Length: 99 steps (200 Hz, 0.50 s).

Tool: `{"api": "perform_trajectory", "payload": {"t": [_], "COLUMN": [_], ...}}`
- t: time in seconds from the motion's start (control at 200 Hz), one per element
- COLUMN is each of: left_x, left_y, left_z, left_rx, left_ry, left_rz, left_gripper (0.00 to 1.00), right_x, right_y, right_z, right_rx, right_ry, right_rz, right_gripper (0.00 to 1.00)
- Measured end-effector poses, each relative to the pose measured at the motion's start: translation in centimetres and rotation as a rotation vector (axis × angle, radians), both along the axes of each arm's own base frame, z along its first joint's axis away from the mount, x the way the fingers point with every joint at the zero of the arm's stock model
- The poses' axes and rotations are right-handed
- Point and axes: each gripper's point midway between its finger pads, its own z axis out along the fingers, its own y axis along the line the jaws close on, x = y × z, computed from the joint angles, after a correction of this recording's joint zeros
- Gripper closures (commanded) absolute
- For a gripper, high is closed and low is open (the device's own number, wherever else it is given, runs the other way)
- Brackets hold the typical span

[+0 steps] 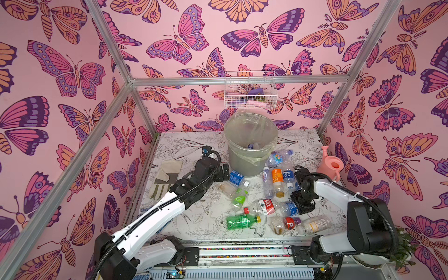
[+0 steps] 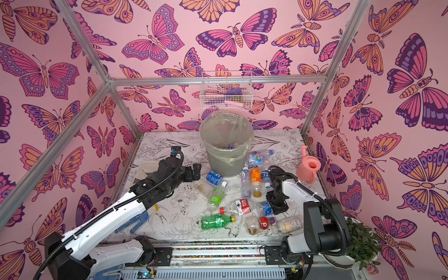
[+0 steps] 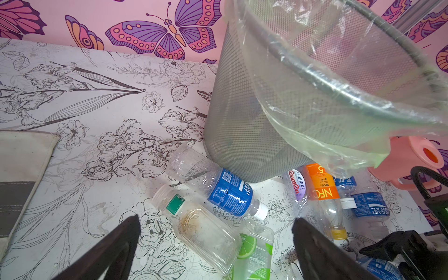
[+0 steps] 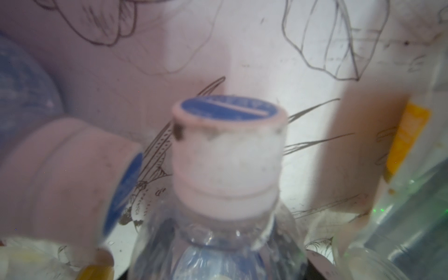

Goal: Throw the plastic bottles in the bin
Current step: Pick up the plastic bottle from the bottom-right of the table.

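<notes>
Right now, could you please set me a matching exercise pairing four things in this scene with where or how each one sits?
Things:
1. watering can
2. green bottle
3. glove
4. wire basket

Places or states:
a. hangs high behind the bin
b. stands upright, right of the bin
c. lies on its side, cap on
d. lies flat, left of the bin

Pairs: 1-b, 2-c, 3-d, 4-a.

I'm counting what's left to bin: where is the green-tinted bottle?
In both top views the green-tinted bottle lies on its side near the middle of the table front edge, just in front of the red-labelled bottle.
</notes>
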Motion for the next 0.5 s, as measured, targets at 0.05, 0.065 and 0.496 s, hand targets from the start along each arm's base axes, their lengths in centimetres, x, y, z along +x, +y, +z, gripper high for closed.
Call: {"api": "perform_trajectory", "payload": {"t": [0.05,0.065,0.496], "left_x": [0.0,0.0,0.0], "left_y": [0.1,0.1,0.2], "left_z": [0.1,0.1,0.4], "left_rx": [-0.001,-0.001,-0.007], "left_ry": [-0.002,-0.002,-0.009], "left_rz": [0.002,0.003,0.005], "left_gripper": [0.00,0.00,0.00], "right_x": [0.1,0.1,1.4], "right_y": [0.0,0.0,0.2], "right_z": [0.1,0.1,3.2], "right_rx": [0.000,0.001,0.019], "right_ry": [-0.006,-0.007,-0.141], "right_rz": [0.000,0.000,0.023], "right_gripper": [0.58,0.59,0.91]}}
